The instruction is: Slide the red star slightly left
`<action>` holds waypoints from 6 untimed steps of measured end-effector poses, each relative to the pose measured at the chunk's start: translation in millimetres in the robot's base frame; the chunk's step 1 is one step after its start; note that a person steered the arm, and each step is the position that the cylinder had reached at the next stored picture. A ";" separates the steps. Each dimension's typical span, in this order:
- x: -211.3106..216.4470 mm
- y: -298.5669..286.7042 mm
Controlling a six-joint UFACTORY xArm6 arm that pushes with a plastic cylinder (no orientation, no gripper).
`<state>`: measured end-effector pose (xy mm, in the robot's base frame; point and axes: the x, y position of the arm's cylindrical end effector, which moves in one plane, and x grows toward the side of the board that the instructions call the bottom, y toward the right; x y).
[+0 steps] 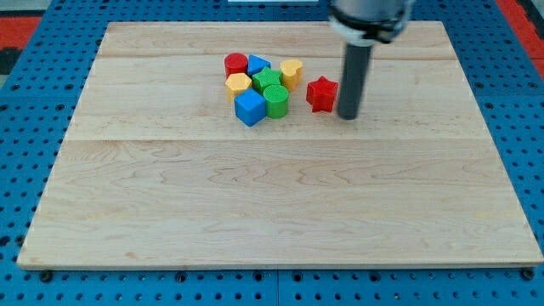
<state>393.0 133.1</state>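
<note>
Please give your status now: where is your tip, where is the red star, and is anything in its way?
My tip at red star's right side, close. Star sits apart from block cluster. Green block and yellow block lie to its left.

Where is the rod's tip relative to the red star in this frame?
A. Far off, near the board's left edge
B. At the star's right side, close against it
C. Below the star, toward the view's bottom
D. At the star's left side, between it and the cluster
B: my tip stands just to the view's right of the red star, with the block cluster on the star's other side.
</note>
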 end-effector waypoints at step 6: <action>-32.1 -88.2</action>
